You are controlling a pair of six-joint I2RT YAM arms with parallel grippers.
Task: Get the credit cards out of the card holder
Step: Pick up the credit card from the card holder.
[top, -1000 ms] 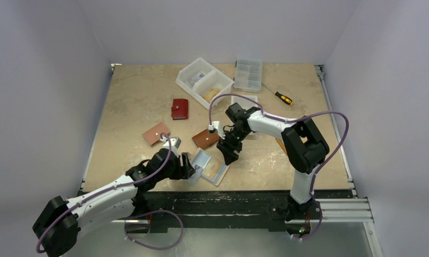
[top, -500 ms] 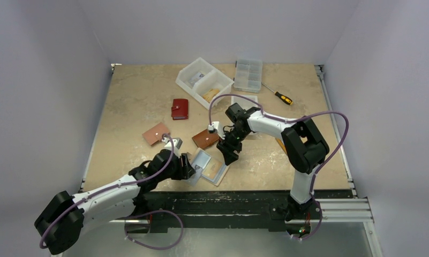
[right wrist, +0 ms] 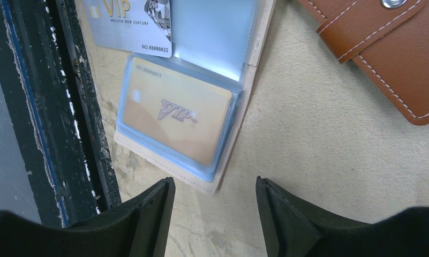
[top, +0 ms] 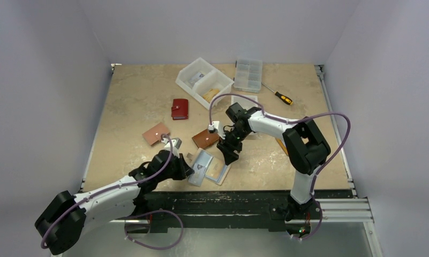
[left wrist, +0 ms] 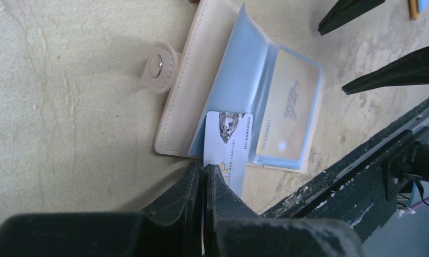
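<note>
Your left gripper (left wrist: 204, 170) is pinched tight on the silver VIP card (left wrist: 231, 142) at lower centre of its wrist view. The card looks mostly drawn out of the open card holder (left wrist: 185, 91) (holding the exposed short end lets it slide straight along the sleeve). The gold card (right wrist: 174, 115) sits pocketed mid-frame. Your right gripper (right wrist: 213, 184) hovers below it, jaws apart, probably ready to pin the holder.

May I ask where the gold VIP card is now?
Centre of the right wrist view: the gold VIP card sits sleeved in the open card holder at the front edge of the table, beside the silver card the left gripper pinches.
</note>
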